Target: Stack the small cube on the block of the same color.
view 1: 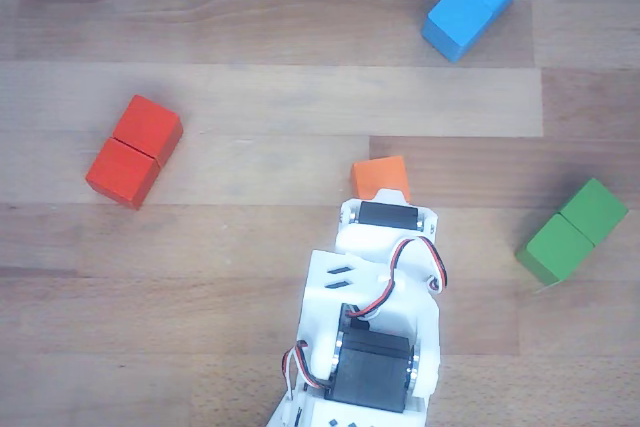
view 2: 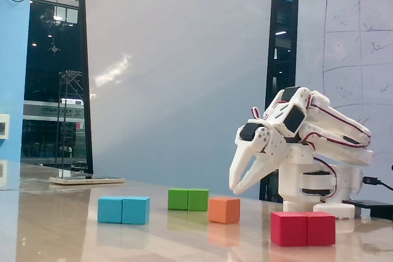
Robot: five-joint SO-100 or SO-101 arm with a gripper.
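Observation:
The small orange cube (view 1: 380, 178) (view 2: 223, 210) sits on the wooden table, just past the tip of the arm (view 1: 375, 297) in the other view, which covers its near edge. A red two-cube block (view 1: 134, 151) (view 2: 303, 228) lies apart from it, at the left in the other view and at the front right in the fixed view. In the fixed view my gripper (view 2: 234, 189) hangs pointing down, a little above and to the right of the orange cube. Its fingertips are together and hold nothing. In the other view the wrist hides the fingers.
A blue two-cube block (view 1: 473, 4) (view 2: 123, 210) and a green two-cube block (view 1: 574, 230) (view 2: 188, 199) also lie on the table. The arm's base (view 2: 316, 188) stands behind the red block in the fixed view.

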